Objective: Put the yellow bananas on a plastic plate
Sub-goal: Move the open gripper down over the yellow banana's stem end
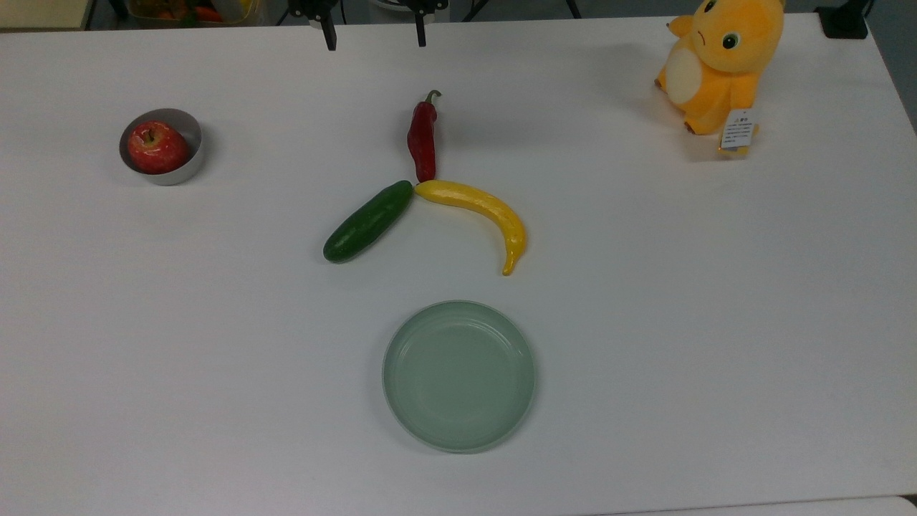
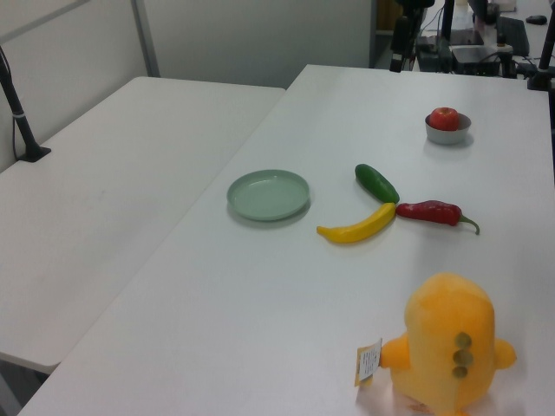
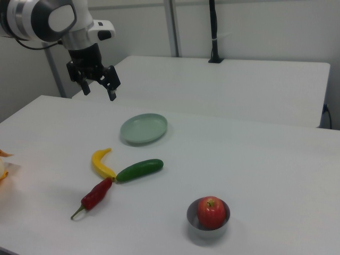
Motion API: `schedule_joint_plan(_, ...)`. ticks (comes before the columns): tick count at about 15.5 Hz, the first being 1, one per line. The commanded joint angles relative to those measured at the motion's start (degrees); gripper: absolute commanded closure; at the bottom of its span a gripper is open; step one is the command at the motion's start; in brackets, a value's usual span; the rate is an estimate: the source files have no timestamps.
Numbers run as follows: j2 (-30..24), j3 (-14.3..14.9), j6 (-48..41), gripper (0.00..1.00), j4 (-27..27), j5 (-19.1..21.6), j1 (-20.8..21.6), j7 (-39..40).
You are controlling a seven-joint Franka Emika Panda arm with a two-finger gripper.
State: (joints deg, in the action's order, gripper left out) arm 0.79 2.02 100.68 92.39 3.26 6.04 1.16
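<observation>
Gripper (image 3: pixel 98 87) sat upper left of the right view, high above the table (image 1: pixel 716 322), fingers spread apart, nothing held; its two fingertips also poked in at the top edge of the top view. Banana (image 1: pixel 481 210) lay at centre frame in the top view, flat on the table, blunt end touching the tips of the cucumber (image 1: pixel 368 221) and chili (image 1: pixel 422 139), thin tip pointing down-frame toward the plate (image 1: pixel 401 401). Plate was just below it, near but apart, nothing in it. Step in hand, I'd say: the approach, grasp not yet made. Best grab looked like the banana's thick mid-curve, fingers across its width, well away from the end crowded by the cucumber and chili so neither got nudged. It's glossy, so a centred, square pinch would matter, or it could twist out. Then a short carry down-frame, dropping it low so it stayed inside the rim. Bowl (image 1: pixel 188 163) at the top view's left held an apple (image 1: pixel 157 146). Plush toy (image 1: pixel 720 61) upper right, clear of the path.
</observation>
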Motion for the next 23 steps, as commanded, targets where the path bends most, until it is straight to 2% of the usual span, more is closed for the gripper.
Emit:
schedule_joint_plan(1,-1.23,0.18,-0.31,0.00,1.55,0.87,0.47,1.31)
schedule_joint_plan(8,-0.97,-0.17,-0.58,0.00,2.34,0.87,0.47,1.31)
schedule_joint_plan(12,-0.79,-1.57,-0.66,0.00,3.31,0.78,0.64,3.93)
schedule_joint_plan(19,0.18,-3.25,-0.05,0.00,7.71,-0.10,0.64,27.02)
schedule_joint_plan(23,1.66,-3.51,0.30,0.00,8.76,-0.28,0.64,36.98)
